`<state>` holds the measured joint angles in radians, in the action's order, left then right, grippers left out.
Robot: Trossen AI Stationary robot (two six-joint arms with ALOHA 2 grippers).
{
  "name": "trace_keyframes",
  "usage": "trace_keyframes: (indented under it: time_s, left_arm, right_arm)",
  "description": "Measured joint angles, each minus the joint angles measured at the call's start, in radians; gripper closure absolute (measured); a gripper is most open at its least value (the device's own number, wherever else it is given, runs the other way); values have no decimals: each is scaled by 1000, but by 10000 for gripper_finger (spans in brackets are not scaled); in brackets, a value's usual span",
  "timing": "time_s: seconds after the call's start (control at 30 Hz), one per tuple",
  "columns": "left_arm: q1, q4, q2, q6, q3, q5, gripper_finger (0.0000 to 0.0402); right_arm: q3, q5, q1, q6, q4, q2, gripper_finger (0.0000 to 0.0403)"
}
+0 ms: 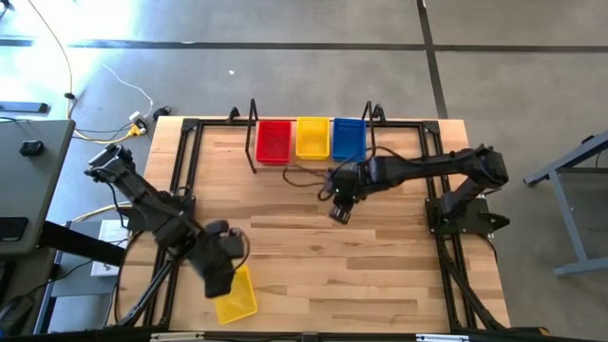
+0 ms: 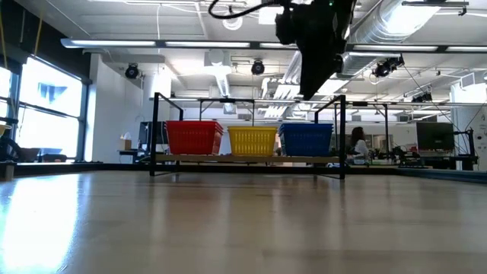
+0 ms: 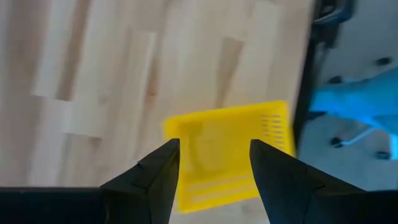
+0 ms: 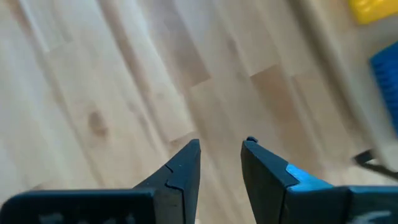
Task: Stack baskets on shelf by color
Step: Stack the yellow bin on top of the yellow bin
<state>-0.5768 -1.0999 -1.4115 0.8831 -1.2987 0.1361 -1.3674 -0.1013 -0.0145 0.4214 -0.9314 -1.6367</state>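
Note:
On the shelf [image 2: 243, 158] at the table's far side stand a red basket [image 1: 273, 141], a yellow basket [image 1: 313, 138] and a blue basket [image 1: 349, 139] side by side, bottoms on the board. A loose yellow basket [image 1: 237, 299] lies on the tabletop near the front left corner. My left gripper [image 3: 214, 143] hovers open above it, the basket [image 3: 230, 149] showing below between the fingers. My right gripper [image 4: 222, 142] stands open over bare wood in front of the shelf [image 1: 339, 211], nothing between its fingers.
Black rails [image 1: 180, 161] frame the tabletop on the left and right sides. A grey desk [image 1: 28, 161] and cables [image 1: 133, 123] lie beyond the left edge. Bare wood stretches between the shelf and the front edge. A person [image 2: 356, 143] sits far behind the table.

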Motion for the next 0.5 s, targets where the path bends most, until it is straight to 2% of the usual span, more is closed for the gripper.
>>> trace_keyframes:
  time_s: [0.3,0.5]
  left_arm:
    - [-199,128,-7,240,0,148,218]
    - [-279,142,-81,318,0,200,218]
  right_arm:
    - [1,-24,-142,139,-3,0,300]
    - [1,-53,-199,185,-4,0,300]
